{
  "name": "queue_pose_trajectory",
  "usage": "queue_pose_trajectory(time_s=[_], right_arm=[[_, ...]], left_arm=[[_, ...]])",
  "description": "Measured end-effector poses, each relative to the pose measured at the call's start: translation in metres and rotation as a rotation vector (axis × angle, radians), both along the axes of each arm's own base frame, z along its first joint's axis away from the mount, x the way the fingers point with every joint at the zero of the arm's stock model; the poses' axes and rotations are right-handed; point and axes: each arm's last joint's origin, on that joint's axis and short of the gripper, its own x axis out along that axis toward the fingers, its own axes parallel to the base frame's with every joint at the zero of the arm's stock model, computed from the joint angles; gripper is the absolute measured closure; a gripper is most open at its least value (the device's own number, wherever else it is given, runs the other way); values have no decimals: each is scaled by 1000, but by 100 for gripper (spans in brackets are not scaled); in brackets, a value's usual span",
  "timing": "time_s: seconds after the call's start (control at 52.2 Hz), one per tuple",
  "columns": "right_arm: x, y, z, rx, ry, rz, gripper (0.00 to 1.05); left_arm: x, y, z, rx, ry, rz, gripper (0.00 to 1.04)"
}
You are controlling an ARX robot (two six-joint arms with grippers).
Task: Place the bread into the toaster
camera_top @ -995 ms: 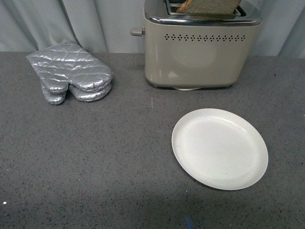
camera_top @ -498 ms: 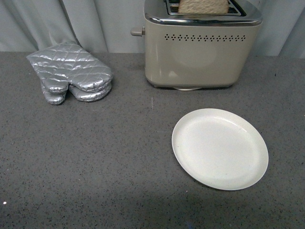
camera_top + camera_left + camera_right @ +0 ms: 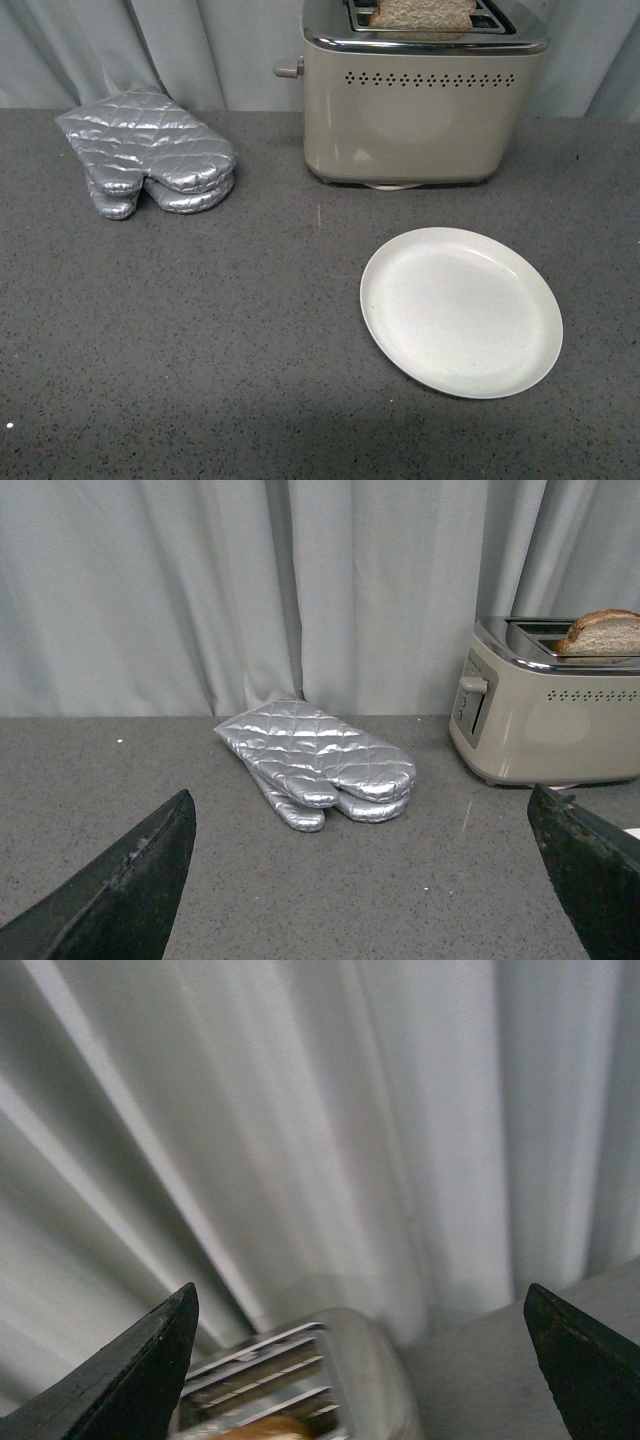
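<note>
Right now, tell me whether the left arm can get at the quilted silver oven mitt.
Probably yes: the open left pincer faces the quilted silver oven mitt across bare grey countertop.

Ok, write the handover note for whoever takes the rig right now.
Left gripper: jaws open, empty, high over the counter, facing the silver oven mitt.
Right gripper: jaws open, empty, up above the toaster.
Bread: standing in a toaster slot, top sticking out.
Plate: bare, in front of the toaster.
Done: bread in the slot.
Left: possibly pressing the lever; otherwise retract both arms.
</note>
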Motion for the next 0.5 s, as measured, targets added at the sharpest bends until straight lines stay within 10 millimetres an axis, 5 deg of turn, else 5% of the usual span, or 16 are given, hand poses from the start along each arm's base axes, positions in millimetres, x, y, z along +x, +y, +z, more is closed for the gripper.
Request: queue_pose_trajectory(time_s=[0.172, 0.287, 0.498], right_arm=[[-71, -37, -34, -280, 13, -74, 10], [-99, -51, -58, -362, 43, -91, 10], [-147, -73, -107, -318, -28, 202, 55]], left_arm=[[0, 0, 0, 0, 0, 0, 7], [0, 0, 0, 0, 0, 0, 7], [0, 0, 0, 0, 0, -2, 7]])
